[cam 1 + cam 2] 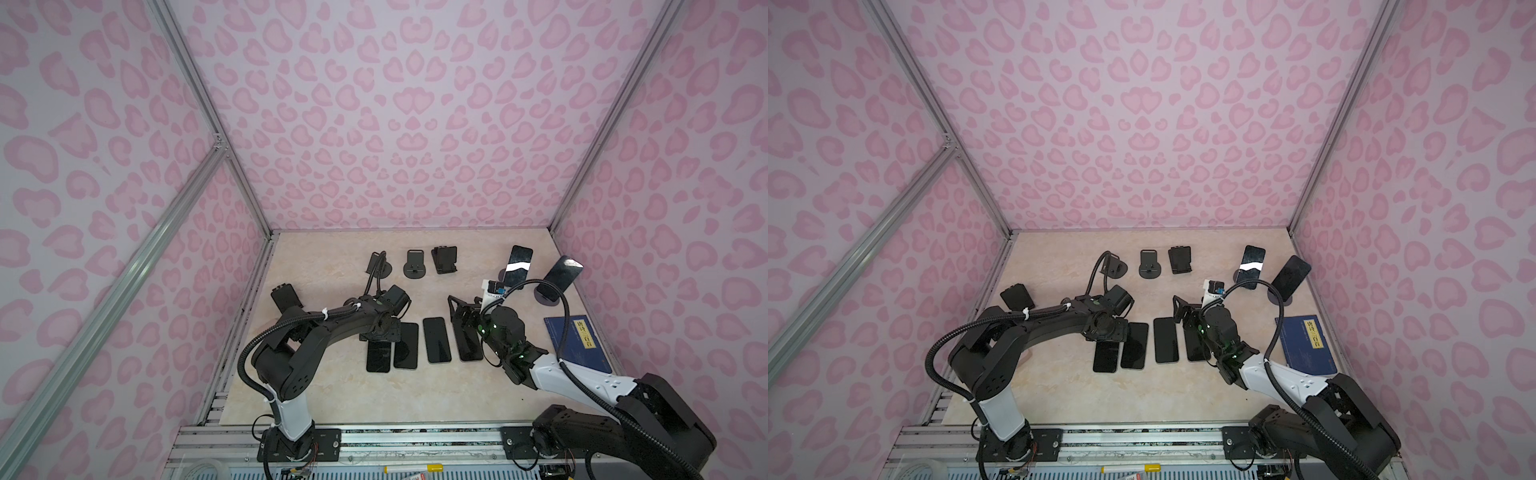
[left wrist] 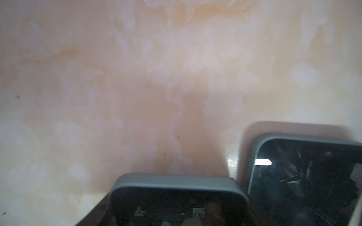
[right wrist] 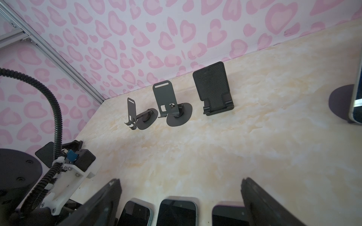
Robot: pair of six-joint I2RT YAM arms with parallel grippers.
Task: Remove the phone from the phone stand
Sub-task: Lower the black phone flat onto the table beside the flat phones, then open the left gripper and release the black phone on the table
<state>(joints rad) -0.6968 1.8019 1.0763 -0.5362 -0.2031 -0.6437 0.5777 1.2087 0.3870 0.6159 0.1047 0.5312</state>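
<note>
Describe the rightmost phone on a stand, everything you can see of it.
The phone is a dark slab with rounded corners and a glossy black screen, with pale glare at its top corner. It leans back, turned aslant, on a stand with a round dark base, far right by the wall. A second phone stands apart to its left. Only its stand seems to touch it.

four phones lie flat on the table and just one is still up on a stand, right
No: two are still on stands, the reflective phone and the tilted phone beside it, as both top views show. Four flat phones is right.
</note>
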